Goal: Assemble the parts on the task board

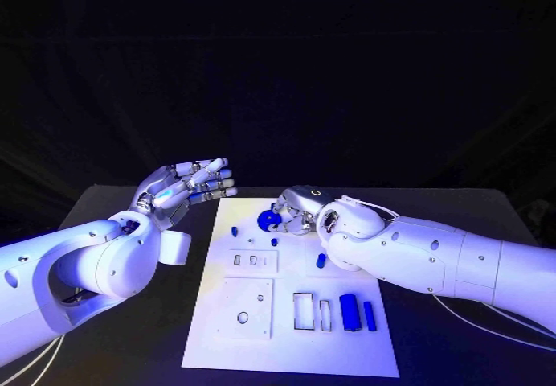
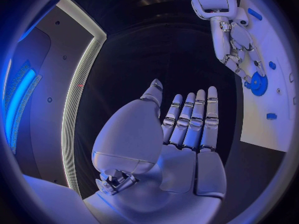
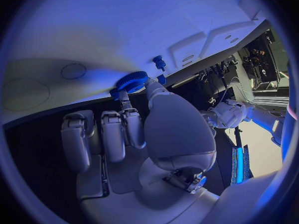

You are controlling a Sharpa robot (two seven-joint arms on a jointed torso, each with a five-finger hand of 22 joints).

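The white task board [image 1: 290, 338] lies in the middle of the black table. My right hand [image 1: 299, 211] hovers over the board's far end and pinches a blue gear [image 1: 269, 219] between thumb and a finger. In the right wrist view the gear [image 3: 132, 81] sits at the fingertips, close against the board [image 3: 93, 35], with a small blue peg [image 3: 159, 62] just beyond it. My left hand [image 1: 186, 186] is raised beside the board's far left corner, fingers straight and holding nothing. The left wrist view shows that hand [image 2: 184, 134] flat and the right hand [image 2: 233, 45] with the gear [image 2: 256, 82].
Two small blue pegs [image 1: 234, 231] [image 1: 273, 240] stand near the board's far end, and a short blue piece [image 1: 321, 260] lies mid-board. Two blue blocks [image 1: 349, 312] [image 1: 369, 315] lie by rectangular slots at the near right. Recessed plates [image 1: 246, 308] fill the board's left side.
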